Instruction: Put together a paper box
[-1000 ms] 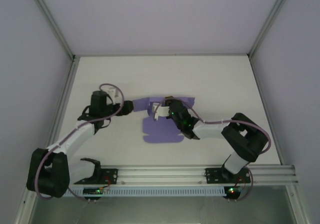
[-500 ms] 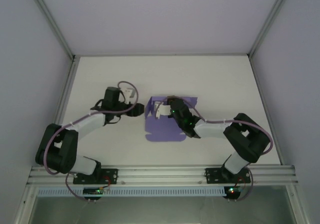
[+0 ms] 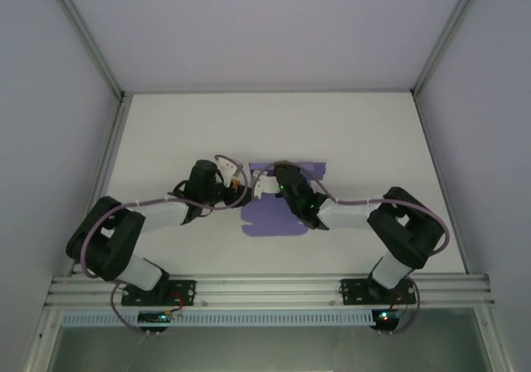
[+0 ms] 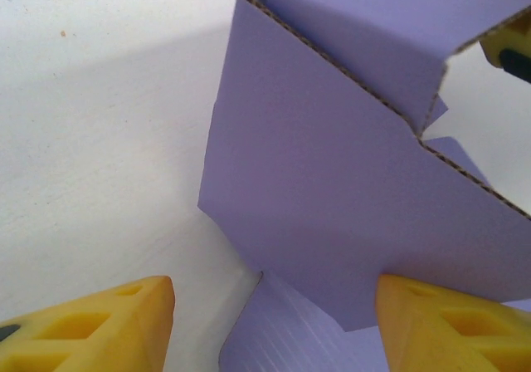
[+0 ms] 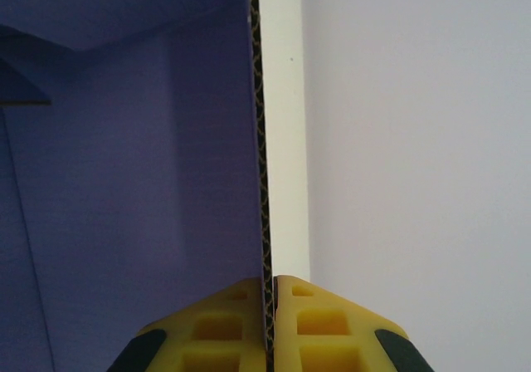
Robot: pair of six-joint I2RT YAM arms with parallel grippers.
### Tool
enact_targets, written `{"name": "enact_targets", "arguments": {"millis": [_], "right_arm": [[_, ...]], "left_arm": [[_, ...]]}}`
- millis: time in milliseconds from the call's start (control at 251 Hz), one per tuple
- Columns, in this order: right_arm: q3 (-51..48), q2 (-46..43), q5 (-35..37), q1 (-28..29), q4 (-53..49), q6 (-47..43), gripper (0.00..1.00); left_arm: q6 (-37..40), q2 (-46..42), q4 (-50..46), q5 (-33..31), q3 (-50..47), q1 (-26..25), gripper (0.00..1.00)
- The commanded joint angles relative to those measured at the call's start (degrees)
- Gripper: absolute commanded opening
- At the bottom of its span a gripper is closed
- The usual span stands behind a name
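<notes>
Right wrist: my right hand [image 5: 267,293] pinches paper box [image 5: 124,181] wall; left hand [image 4: 274,293], spread at 9 o'clock, should fold flap squarely.

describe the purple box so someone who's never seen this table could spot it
On the white table, look at the middle, between the open left gripper and the right gripper. The box lies there, half folded, one wall pinched by the right gripper. It is the only purple thing on the table, with corrugated edges.
</notes>
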Motion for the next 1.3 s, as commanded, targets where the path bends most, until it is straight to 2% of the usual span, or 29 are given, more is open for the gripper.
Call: {"name": "enact_targets", "arguments": {"millis": [0, 275, 359, 607, 782, 942, 990, 1121, 1189, 1293], "right_arm": [[1.65, 0.81, 2.26, 1.15, 0.72, 2.61, 0.0], [0.1, 1.17, 3.13, 3.93, -2.76, 4.11, 0.0], [-2.16, 0.82, 4.37, 4.38, -1.51, 3.53, 0.0], [-6.4, -1.11, 6.61, 6.19, 0.91, 2.62, 0.0], [-5.31, -0.45, 7.23, 7.56, -0.66, 4.55, 0.0], [-5.57, 0.41, 8.37, 8.5, -0.97, 4.76, 0.0], [-5.7, 0.26, 8.01, 8.6, -2.06, 5.21, 0.0], [-5.86, -0.39, 7.18, 7.09, -3.33, 6.2, 0.0], [-5.89, -1.41, 6.08, 6.25, -3.89, 6.82, 0.0], [-5.36, -2.66, 5.2, 5.79, -5.72, 7.06, 0.0]], "left_arm": [[2.75, 2.19, 6.61, -2.88, -1.4, -2.37, 0.64], [3.66, 6.83, 10.54, -2.67, 0.06, -4.85, 0.63], [2.9, 6.29, 9.62, -3.77, -1.5, -5.1, 0.62], [1.94, 1.11, 13.12, -5.36, -9.61, -5.85, 0.68], [4.53, 2.26, 16.08, -6.41, -7.1, -7.82, 0.69], [4.17, 6.31, 18.28, -12.17, -4.0, -7.85, 0.66], [3.54, 6.63, 18.78, -11.94, -3.69, -7.89, 0.67], [2.37, 2.56, 18.65, -6.86, -7.08, -8.26, 0.68], [1.97, -1.54, 16.87, -9.78, -9.77, -8.26, 0.72], [0.21, -10.92, 8.14, -15.08, -11.68, -8.1, 0.79]]}}
